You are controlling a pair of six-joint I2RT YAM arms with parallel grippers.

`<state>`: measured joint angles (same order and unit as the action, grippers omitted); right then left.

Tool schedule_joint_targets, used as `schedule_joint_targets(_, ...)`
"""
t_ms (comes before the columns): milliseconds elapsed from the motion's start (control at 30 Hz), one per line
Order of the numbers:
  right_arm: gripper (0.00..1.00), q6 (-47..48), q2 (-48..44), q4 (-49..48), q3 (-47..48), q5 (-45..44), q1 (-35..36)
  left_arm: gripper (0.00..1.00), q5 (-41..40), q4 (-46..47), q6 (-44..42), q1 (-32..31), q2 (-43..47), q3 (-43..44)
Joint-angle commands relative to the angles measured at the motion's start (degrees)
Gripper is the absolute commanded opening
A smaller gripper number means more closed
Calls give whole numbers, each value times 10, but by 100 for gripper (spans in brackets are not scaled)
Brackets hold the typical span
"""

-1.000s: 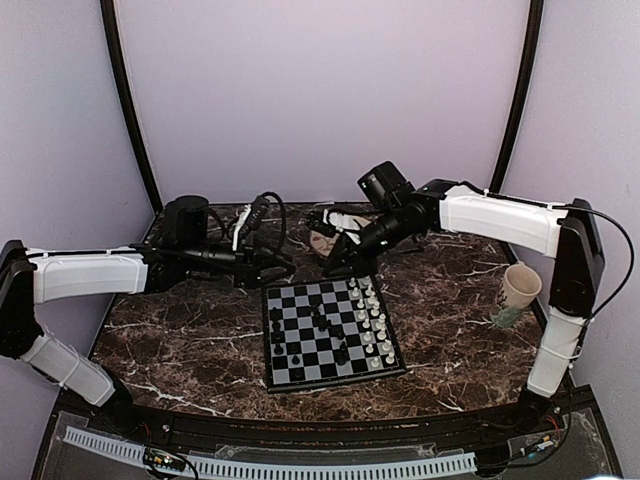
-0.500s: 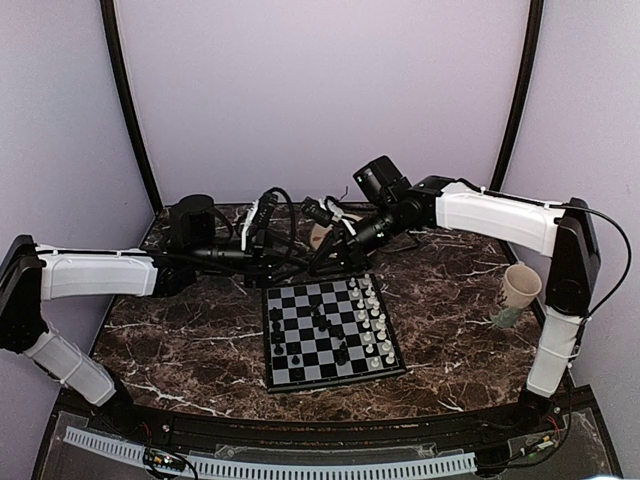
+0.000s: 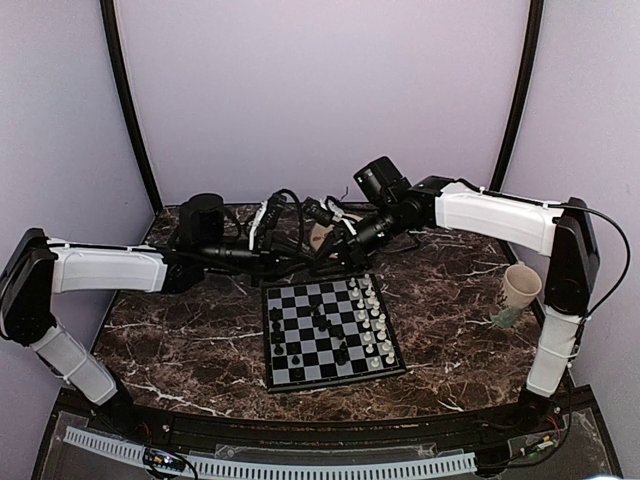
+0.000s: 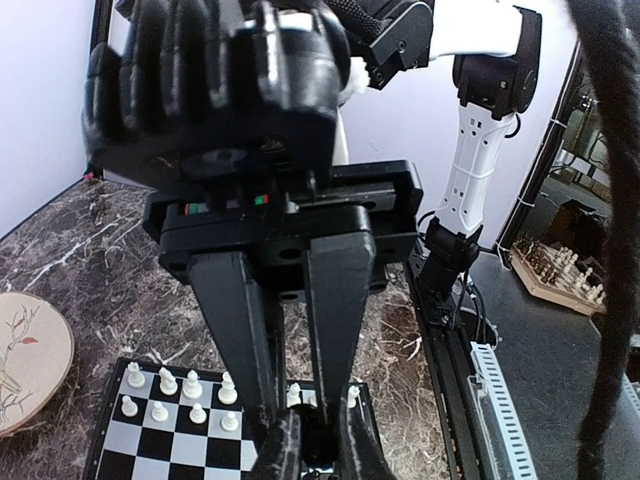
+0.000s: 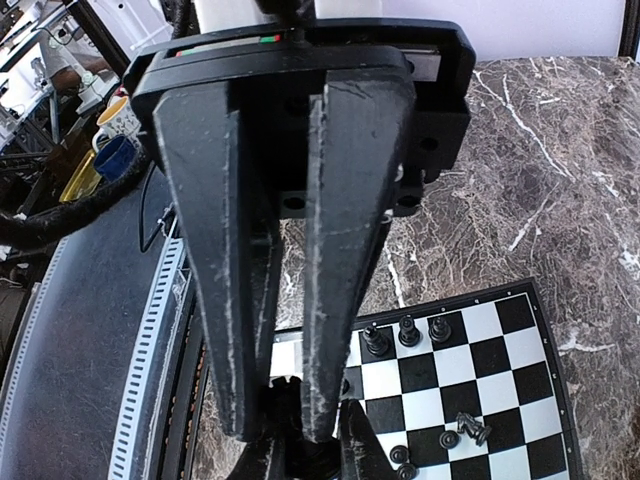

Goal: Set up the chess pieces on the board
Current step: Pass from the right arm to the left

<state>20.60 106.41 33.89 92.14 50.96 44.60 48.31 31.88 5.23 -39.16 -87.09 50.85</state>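
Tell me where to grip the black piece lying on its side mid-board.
Take the toppled black piece across its narrow middle, coming straight down, fingers either side of its long axis. It lies flat on the board, so there is no upright stem to pinch, and other black pieces close by likely leave little room for a side approach.

The board (image 3: 300, 345) is black-and-white checks with a thin black border, and the chess pieces (image 3: 368, 322) are black and white too. Table (image 3: 180, 340) is dark brown marble with white veins. Plate (image 4: 30, 350) is beige with a little branch print, cup (image 3: 521, 285) is cream.
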Motion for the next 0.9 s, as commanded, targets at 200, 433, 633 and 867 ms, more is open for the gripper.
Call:
schedule_joint_targets(200, 20, 10, -7, -5, 3, -6, 2, 4, 12, -39, -23, -1, -1, 34)
schedule_joint_targets(433, 39, 91, -69, 51, -57, -79, -25, 4, -81, -228, -98, 29, 25, 80)
schedule_joint_targets(633, 39, 88, -137, -7, -180, -199, -74, 4, -221, -392, -160, 63, 1, 105)
schedule_joint_targets(867, 39, 90, -163, -51, -240, -238, -93, 5, -304, -456, -162, 68, -89, 154)
